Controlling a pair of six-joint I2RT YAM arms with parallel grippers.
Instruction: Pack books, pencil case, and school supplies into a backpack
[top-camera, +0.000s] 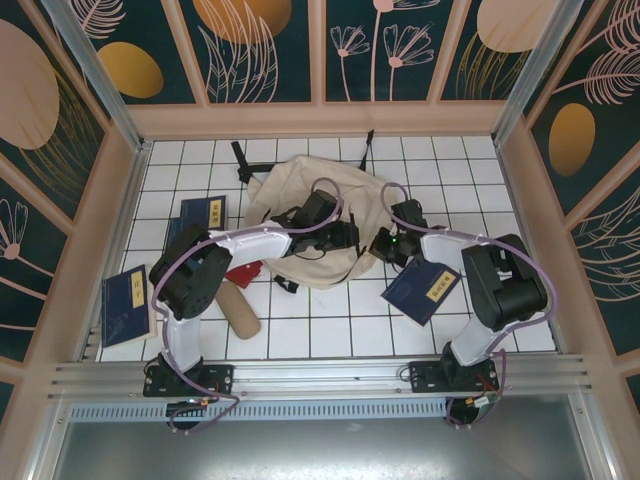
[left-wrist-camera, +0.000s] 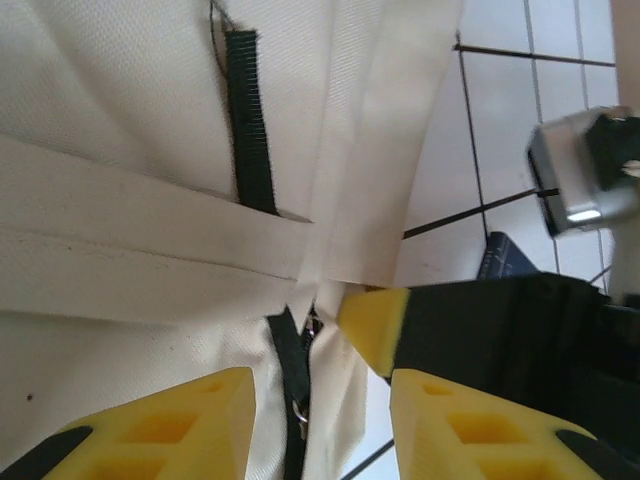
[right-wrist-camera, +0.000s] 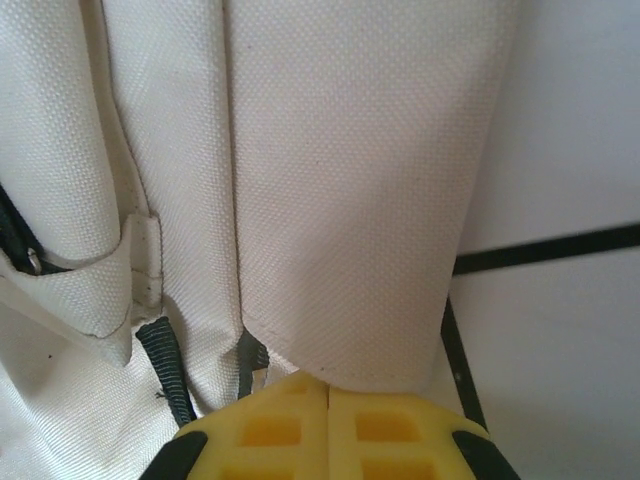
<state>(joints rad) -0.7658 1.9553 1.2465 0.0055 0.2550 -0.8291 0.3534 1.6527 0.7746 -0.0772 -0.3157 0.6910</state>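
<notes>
Tiled table (top-camera: 320, 332), backpack (top-camera: 288, 190) lengthwise toward far wall (top-camera: 320, 120), left fingers (left-wrist-camera: 180, 420) apart over zipper (left-wrist-camera: 290, 365), right fingers (right-wrist-camera: 270, 430) closed

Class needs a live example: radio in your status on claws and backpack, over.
Left claw open astride zipper. Right claw shut at backpack hem. Pencil case outside, on tiles.

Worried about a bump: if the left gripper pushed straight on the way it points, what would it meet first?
The left gripper would most likely meet the backpack at its dark zipper, lying between its open fingers; depth is unclear.
</notes>
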